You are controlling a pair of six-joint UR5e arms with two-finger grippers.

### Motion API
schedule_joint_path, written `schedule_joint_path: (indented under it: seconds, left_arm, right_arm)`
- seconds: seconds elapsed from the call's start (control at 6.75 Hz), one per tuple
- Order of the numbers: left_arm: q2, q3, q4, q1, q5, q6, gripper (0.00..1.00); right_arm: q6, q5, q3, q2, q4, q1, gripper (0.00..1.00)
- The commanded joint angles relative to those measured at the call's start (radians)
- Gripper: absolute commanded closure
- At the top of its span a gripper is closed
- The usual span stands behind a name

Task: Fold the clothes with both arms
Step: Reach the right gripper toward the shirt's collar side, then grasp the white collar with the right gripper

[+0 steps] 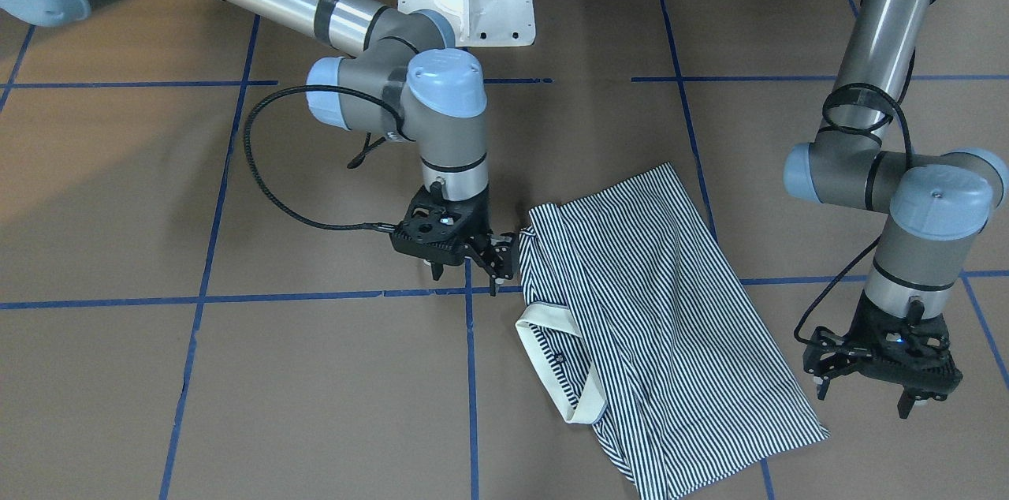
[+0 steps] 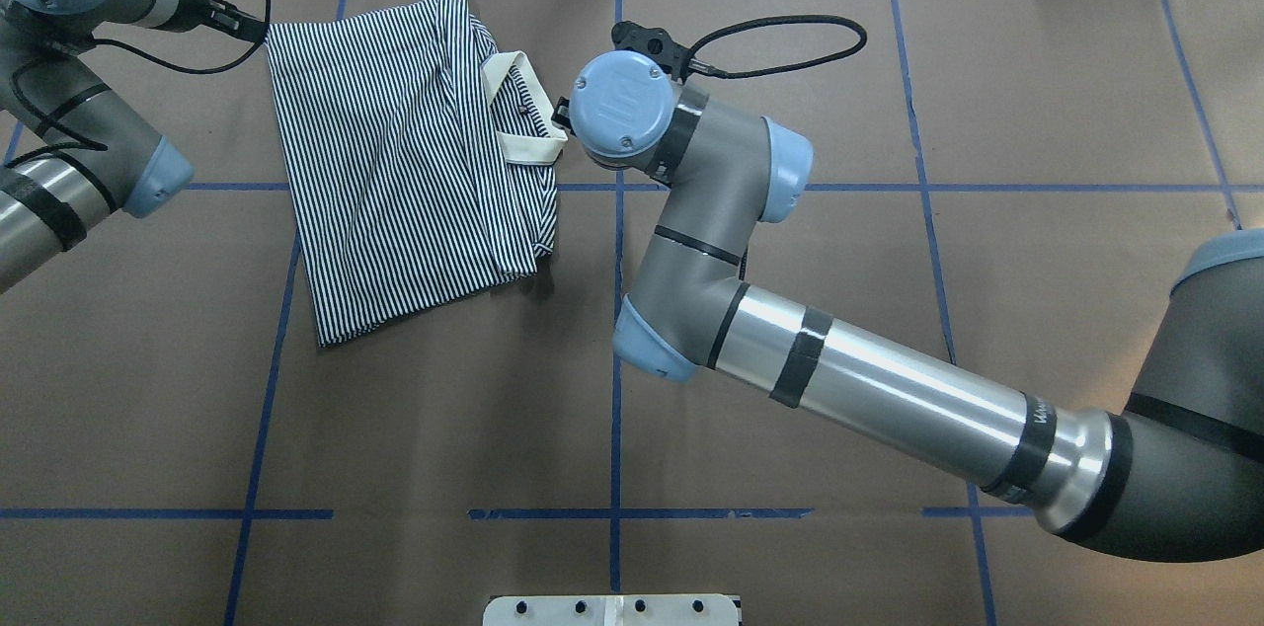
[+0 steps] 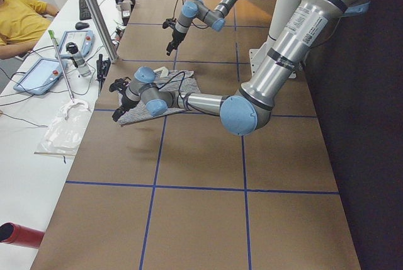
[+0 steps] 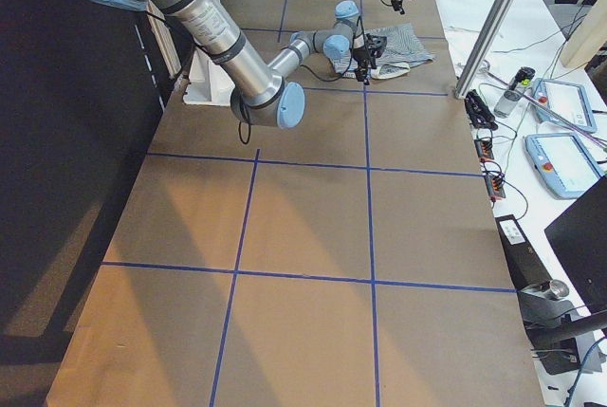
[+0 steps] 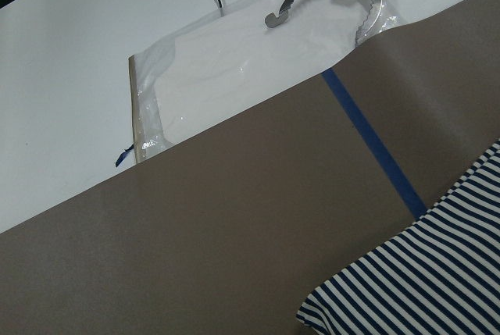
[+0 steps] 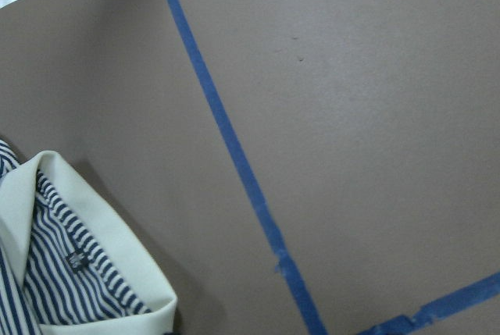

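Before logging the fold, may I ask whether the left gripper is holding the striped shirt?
No, the left gripper hangs open beside the shirt, with bare table between them.

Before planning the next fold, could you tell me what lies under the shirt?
The shirt lies on the brown table; a blue tape line runs under it. Anything else beneath it is covered.

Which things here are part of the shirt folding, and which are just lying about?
Part of the job: striped shirt, left gripper, right gripper.
Lying about, beside the brown table cover: plastic bag, control tablet, red cylinder.
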Motion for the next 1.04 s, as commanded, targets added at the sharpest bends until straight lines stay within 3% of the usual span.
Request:
schedule_joint_path:
  seconds: [0.0, 0.3, 0.59, 0.89]
  left_arm:
    - [0.004, -0.006, 0.0, 0.0, -0.003, -0.002, 0.0]
    - [0.006, -0.006, 0.0, 0.0, -0.003, -0.004, 0.0]
    - [0.006, -0.006, 0.0, 0.0, -0.003, -0.004, 0.0]
    - [0.007, -0.007, -0.002, 0.0, -0.003, -0.005, 0.0]
  right_arm:
    - [0.06, -0.06, -0.219, 0.094, 0.169, -0.029, 0.19]
    - [0.068, -0.062, -0.285, 0.142, 0.182, -0.031, 0.26]
    - [0.08, -0.083, -0.403, 0.189, 0.266, -0.031, 0.31]
    - [0.088, -0.085, -0.412, 0.194, 0.266, -0.032, 0.4]
